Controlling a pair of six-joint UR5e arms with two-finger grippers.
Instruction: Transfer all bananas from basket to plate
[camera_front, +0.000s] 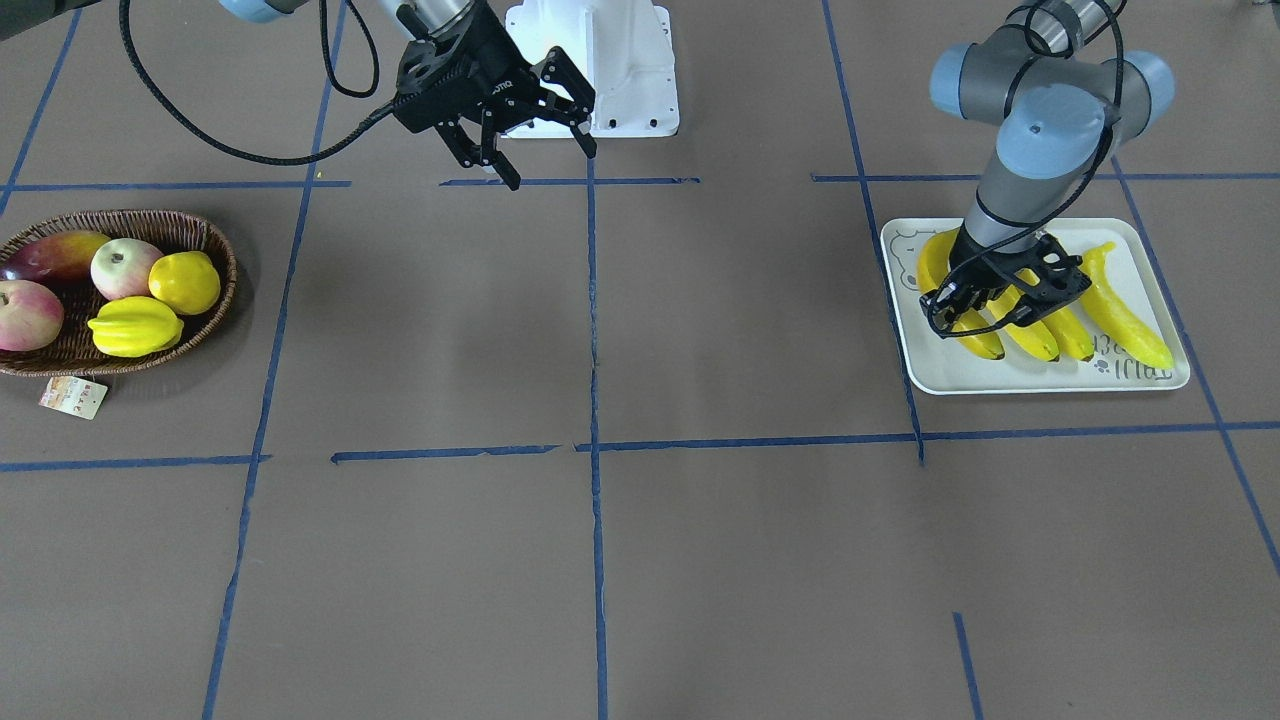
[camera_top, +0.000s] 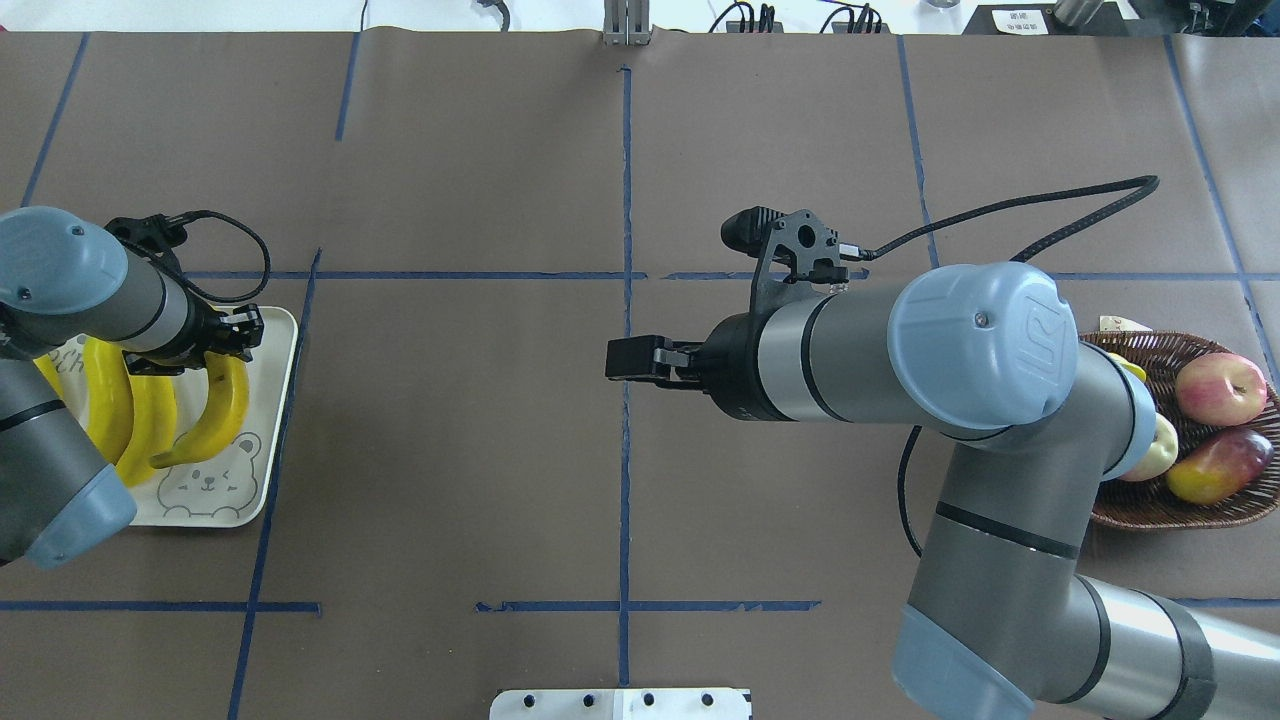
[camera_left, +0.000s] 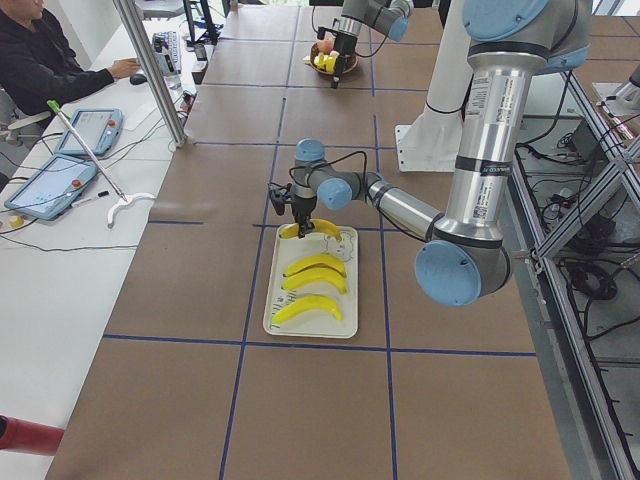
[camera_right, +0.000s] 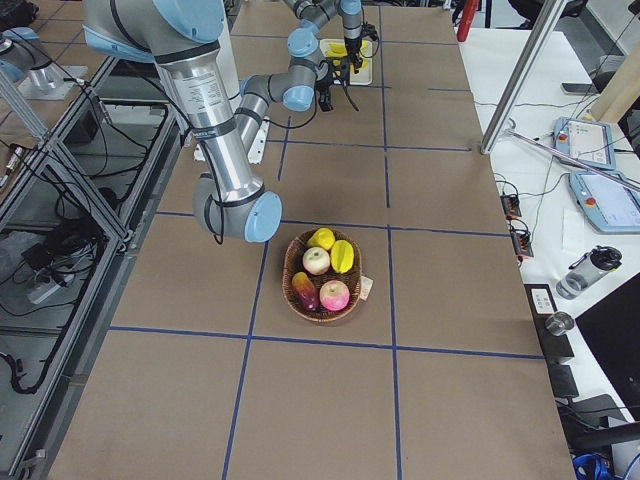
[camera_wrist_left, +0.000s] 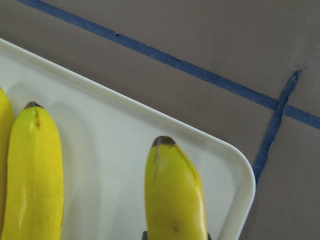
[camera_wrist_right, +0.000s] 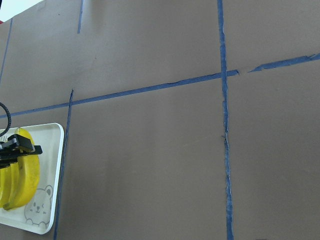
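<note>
Three bananas lie side by side on the plate (camera_front: 1050, 385), the pale bear tray, which also shows in the overhead view (camera_top: 255, 490). My left gripper (camera_front: 985, 305) is low over the plate, shut on a fourth banana (camera_top: 225, 400) nearest the table's middle. In the left wrist view that banana (camera_wrist_left: 175, 195) sits between the pads, near the plate's corner (camera_wrist_left: 110, 145). My right gripper (camera_front: 530, 160) is open and empty above the table's middle. The basket (camera_front: 215, 250) holds no bananas.
The wicker basket (camera_top: 1150, 345) at my right end holds apples, a mango, a round yellow fruit (camera_front: 185, 282) and a starfruit (camera_front: 135, 326). A paper tag (camera_front: 72, 396) lies beside it. Blue tape lines cross the brown table. An operator (camera_left: 40, 60) sits beyond the table.
</note>
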